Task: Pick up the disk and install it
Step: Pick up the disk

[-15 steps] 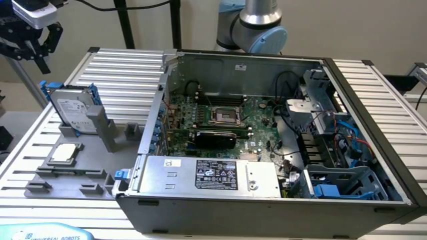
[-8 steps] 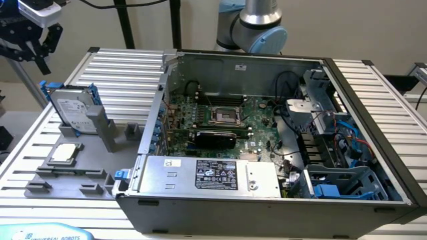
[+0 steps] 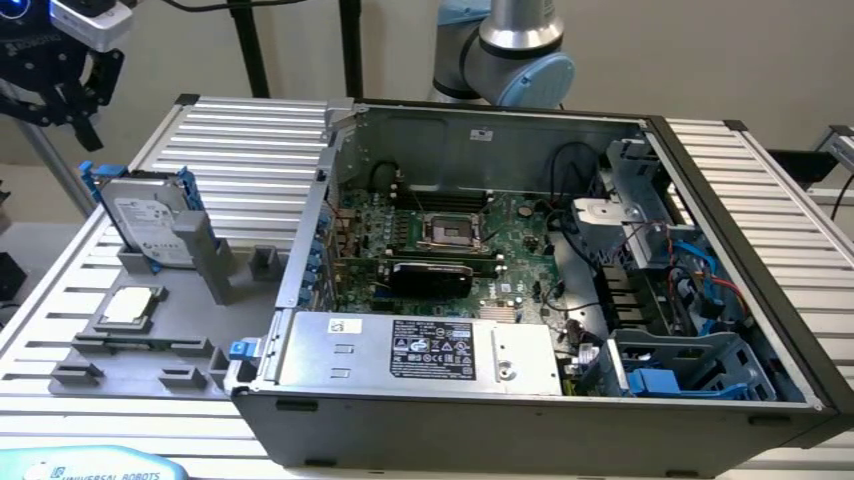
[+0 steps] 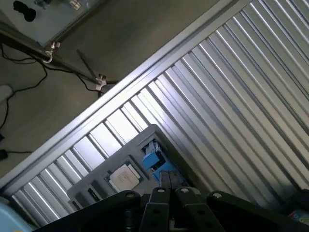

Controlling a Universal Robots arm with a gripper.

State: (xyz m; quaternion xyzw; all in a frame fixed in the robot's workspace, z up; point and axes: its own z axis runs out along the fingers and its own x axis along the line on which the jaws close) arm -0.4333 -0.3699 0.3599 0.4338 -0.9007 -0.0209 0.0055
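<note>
The disk, a silver-grey drive with a white label in a blue carrier frame, stands upright on edge in a slot of the grey holder block at the exterior view's left. My gripper hangs well above it, apart from it, near the upper left corner. In the wrist view the gripper looks down with its fingers together and nothing between them. The disk's blue frame lies just beyond the fingertips, seen edge-on.
A small square silver CPU chip rests on the holder block. The open computer case takes up the middle, with the motherboard, a grey power-supply box and a blue-grey drive cage. Ribbed aluminium table lies all around.
</note>
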